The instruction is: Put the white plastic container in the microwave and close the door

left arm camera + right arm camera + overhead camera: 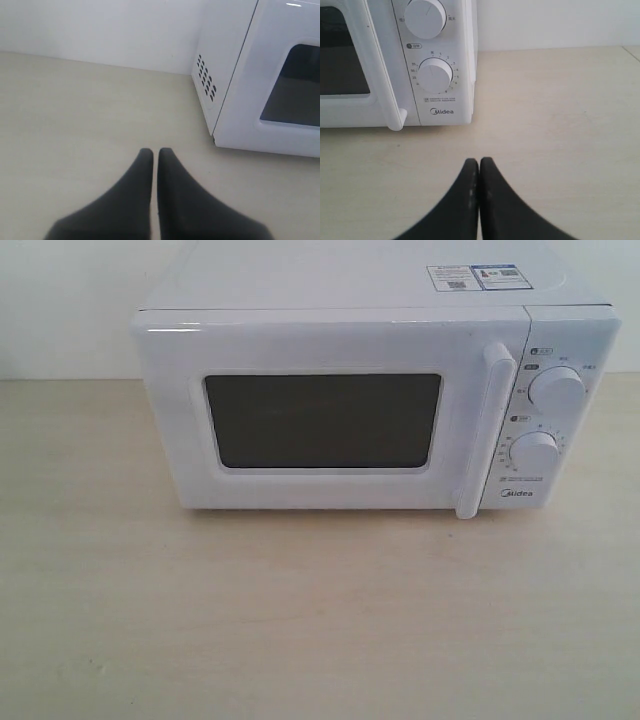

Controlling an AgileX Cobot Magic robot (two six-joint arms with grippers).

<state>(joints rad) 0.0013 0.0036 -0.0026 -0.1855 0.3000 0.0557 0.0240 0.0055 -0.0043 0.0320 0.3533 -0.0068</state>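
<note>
The white Midea microwave (370, 390) stands at the back of the light wooden table (300, 620). Its door (320, 415) with the dark window is closed, and the vertical bar handle (487, 430) sits beside two round dials (556, 392). The white plastic container is out of view in every frame. My left gripper (155, 152) hovers over bare table off the microwave's vented side (206, 82), shut with nothing between its black fingers. My right gripper (479, 162) hangs in front of the dial panel (435, 75), shut and empty. Neither arm shows in the exterior view.
A white wall (60, 300) runs behind the table. Bare tabletop stretches in front of the microwave and to both sides of it. The table's far edge meets the wall in the right wrist view (550, 49).
</note>
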